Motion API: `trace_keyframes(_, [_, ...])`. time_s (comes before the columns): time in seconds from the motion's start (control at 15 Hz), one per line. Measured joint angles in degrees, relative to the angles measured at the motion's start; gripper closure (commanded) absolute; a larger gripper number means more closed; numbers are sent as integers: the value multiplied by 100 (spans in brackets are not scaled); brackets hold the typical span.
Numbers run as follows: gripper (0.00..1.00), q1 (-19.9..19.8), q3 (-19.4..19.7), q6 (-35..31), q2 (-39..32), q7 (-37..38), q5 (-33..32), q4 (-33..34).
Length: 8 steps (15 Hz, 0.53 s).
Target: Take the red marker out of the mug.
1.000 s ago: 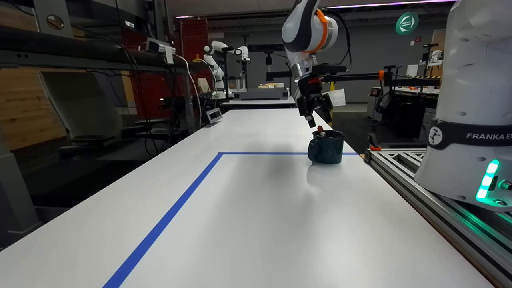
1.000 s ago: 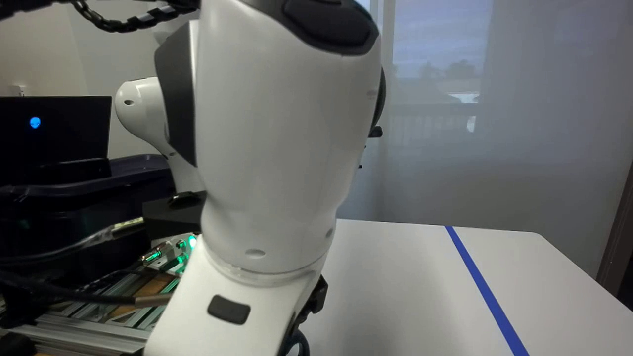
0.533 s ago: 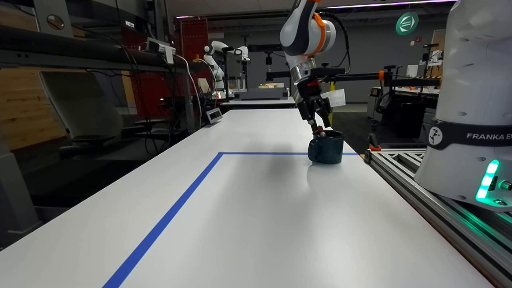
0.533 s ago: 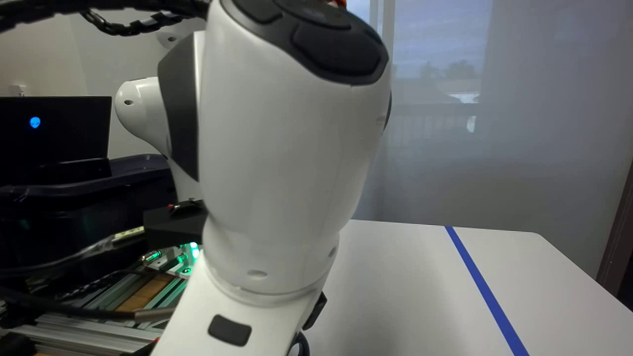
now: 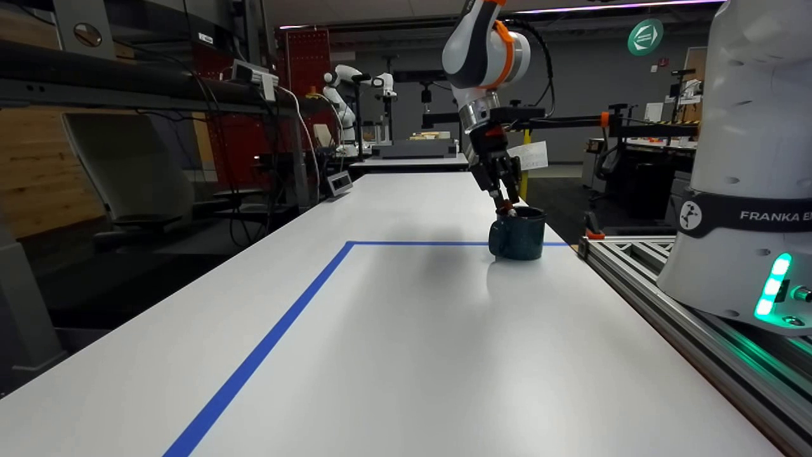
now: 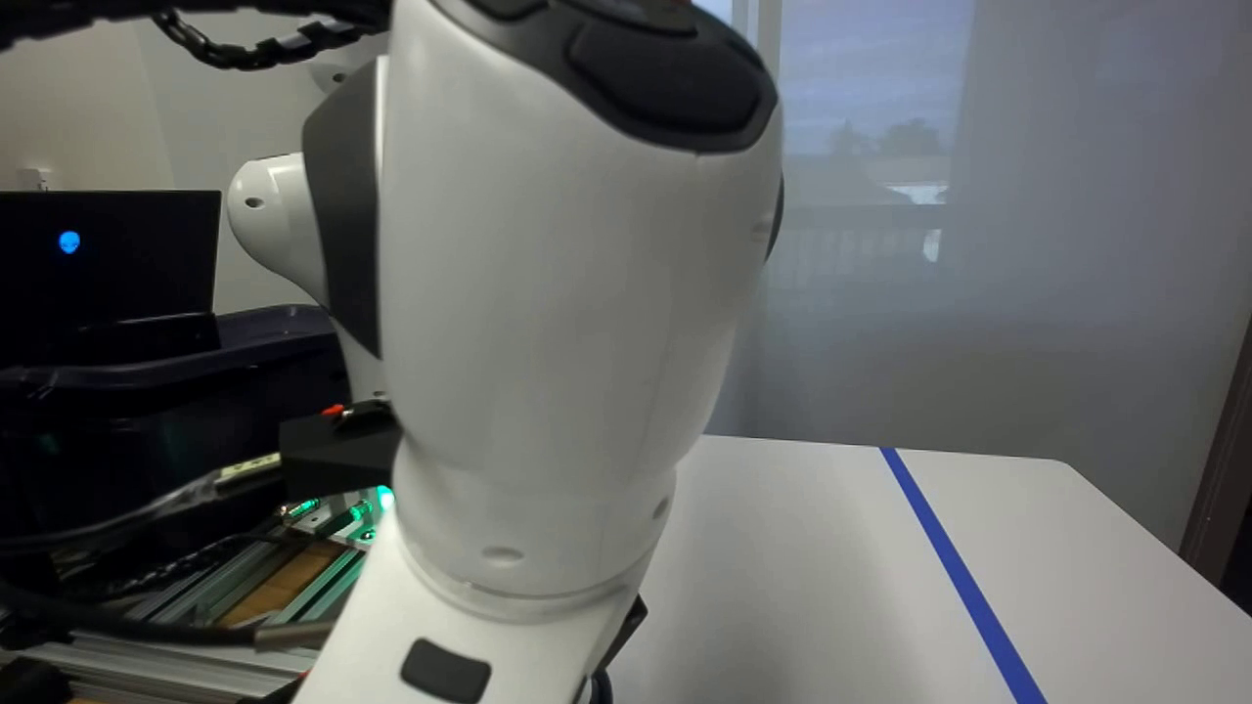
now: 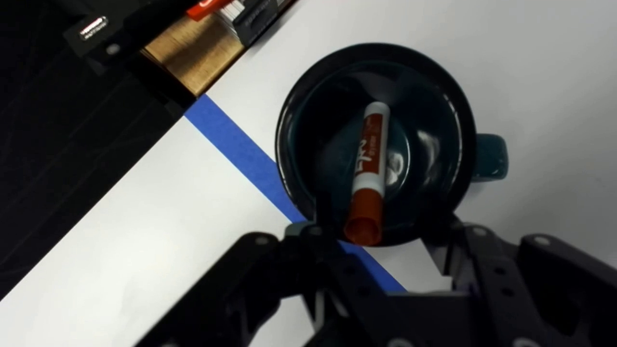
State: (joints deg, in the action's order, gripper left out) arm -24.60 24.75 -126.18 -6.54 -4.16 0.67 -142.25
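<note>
The dark teal mug (image 5: 521,240) stands upright on the white table, near the edge by the robot base. In the wrist view I look down into the mug (image 7: 409,77), its handle pointing right. The red marker (image 7: 370,164), with a white band and reddish-brown cap, leans inside it, capped end up at the rim. My gripper (image 7: 376,208) is around that cap with its jaws partly apart. The left finger is close beside the cap; a wider gap shows on the right. In an exterior view the gripper (image 5: 508,202) reaches down at a tilt over the mug. Contact with the marker cannot be made out.
Blue tape (image 7: 241,144) runs across the table beneath the mug. A wooden edge (image 7: 197,53) and a black clamp with an orange part (image 7: 207,7) lie near the table's border. The arm (image 6: 567,293) blocks much of an exterior view, hiding mug and gripper there.
Over the last second my gripper has come down to the mug's rim, and its fingers have drawn closer together around the marker's cap. The mug has stayed in place.
</note>
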Motion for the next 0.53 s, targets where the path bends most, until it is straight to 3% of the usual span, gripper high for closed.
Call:
trace_keyframes(0.27, [50, -9, -4, 0, -43, 0, 13, 3])
trace_keyframes(0.47, [65, -9, -10, 0, -53, -1, 15, 9])
trace_keyframes(0.53, [81, -8, -15, 2, -51, -4, 32, 13])
